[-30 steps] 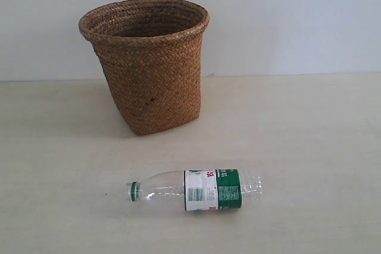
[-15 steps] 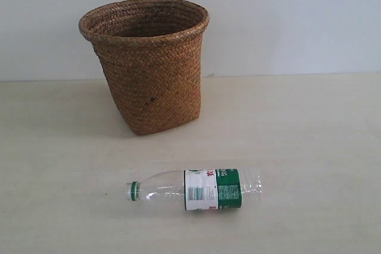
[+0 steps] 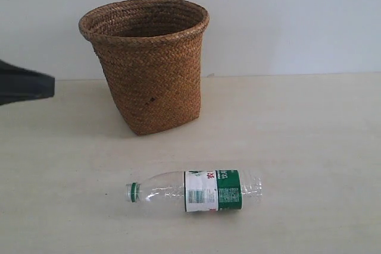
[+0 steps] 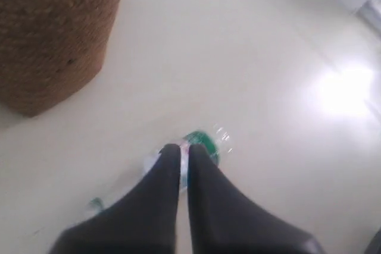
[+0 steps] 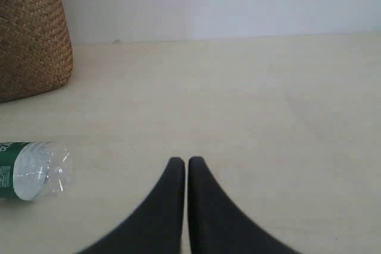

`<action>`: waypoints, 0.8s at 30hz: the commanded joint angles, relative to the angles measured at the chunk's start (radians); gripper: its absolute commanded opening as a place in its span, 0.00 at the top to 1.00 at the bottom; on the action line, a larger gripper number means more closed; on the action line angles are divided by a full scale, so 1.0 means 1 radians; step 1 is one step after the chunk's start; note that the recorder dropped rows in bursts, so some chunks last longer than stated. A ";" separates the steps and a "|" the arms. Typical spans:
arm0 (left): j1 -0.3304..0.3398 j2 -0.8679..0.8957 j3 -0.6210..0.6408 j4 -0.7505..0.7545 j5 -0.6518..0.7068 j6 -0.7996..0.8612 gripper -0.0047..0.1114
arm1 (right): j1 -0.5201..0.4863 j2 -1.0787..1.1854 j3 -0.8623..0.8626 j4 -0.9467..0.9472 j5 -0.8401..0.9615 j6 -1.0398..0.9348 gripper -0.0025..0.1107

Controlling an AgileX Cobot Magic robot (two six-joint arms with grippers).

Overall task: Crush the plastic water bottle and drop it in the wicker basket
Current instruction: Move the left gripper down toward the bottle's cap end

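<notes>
The plastic water bottle [image 3: 196, 190] lies on its side on the pale table, green cap [image 3: 134, 191] to the left, uncrushed. Behind it stands the tall brown wicker basket [image 3: 146, 66], upright. My left gripper [image 3: 41, 86] enters at the left edge of the exterior view, well above and left of the bottle. In the left wrist view the left gripper [image 4: 184, 150] is shut and empty, with the blurred bottle [image 4: 205, 144] beyond its tips. My right gripper [image 5: 186, 162] is shut and empty over bare table; the bottle's base [image 5: 33, 169] lies off to one side.
A white wall runs behind the pale table [image 3: 309, 141]. The wicker basket [image 4: 50, 34] shows near the left gripper in the left wrist view, and the basket's side [image 5: 33, 34] shows in the right wrist view. A bright glare patch [image 4: 345, 90] lies on the table.
The left gripper has come into the exterior view from the left edge. Bottle and basket have not moved.
</notes>
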 commanded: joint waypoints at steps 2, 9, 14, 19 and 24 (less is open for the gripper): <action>0.001 0.019 -0.008 -0.235 -0.076 0.032 0.93 | -0.001 -0.004 0.004 -0.005 -0.014 -0.001 0.98; 0.001 0.020 -0.008 -0.241 -0.231 0.032 0.93 | -0.001 -0.004 0.004 -0.005 -0.014 -0.001 0.98; 0.001 0.032 -0.008 -0.237 -0.282 0.092 0.93 | -0.001 -0.004 0.004 -0.005 -0.014 -0.001 0.98; 0.001 0.127 -0.024 -0.128 -0.243 0.242 0.93 | -0.001 -0.004 0.004 -0.005 -0.014 -0.001 0.98; 0.001 0.316 -0.197 0.206 -0.031 0.430 0.93 | -0.001 -0.004 0.004 -0.005 -0.014 -0.001 0.98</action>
